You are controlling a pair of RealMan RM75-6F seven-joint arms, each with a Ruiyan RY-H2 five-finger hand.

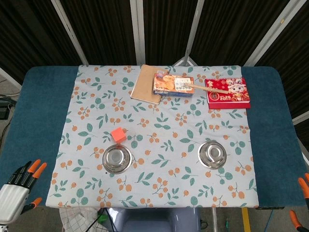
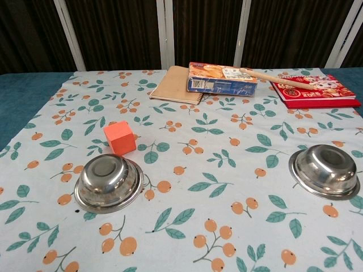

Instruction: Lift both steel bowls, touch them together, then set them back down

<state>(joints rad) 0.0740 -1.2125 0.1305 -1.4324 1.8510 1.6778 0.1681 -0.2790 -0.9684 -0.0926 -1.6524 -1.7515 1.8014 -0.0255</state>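
Fingers (image 1: 30, 170) of the left hand (image 1: 17, 186), orange-tipped, are spreading apart and grasping nothing, hanging off the desk's near-left corner; only a few orange fingertips (image 1: 303, 186) of the right hand (image 1: 301, 205) are showing at the frame's edge, so I cannot tell whether they are released or clenched. Neither hand is appearing in the chest view.

Both round steel bowls are sitting upside down on the floral cloth (image 1: 159, 145) covering the blue desk (image 1: 38, 106), nothing lifted yet. One steel bowl (image 1: 117, 159) is lying ahead and to the right of the left fingers, well apart from them; the other steel bowl (image 1: 212, 154) is lying ahead and to the left of the right fingertips.

Risks, as I am judging them: the orange cube (image 1: 119, 135) is sitting just beyond the first bowl's far rim, so fingers reaching over that rim are likely to knock it. The thin, polished flared rims are offering little purchase, so a bowl could slip, tip or skate across the cloth. Dragging could bunch the cloth. Bringing the bowls together too briskly could jar one loose.
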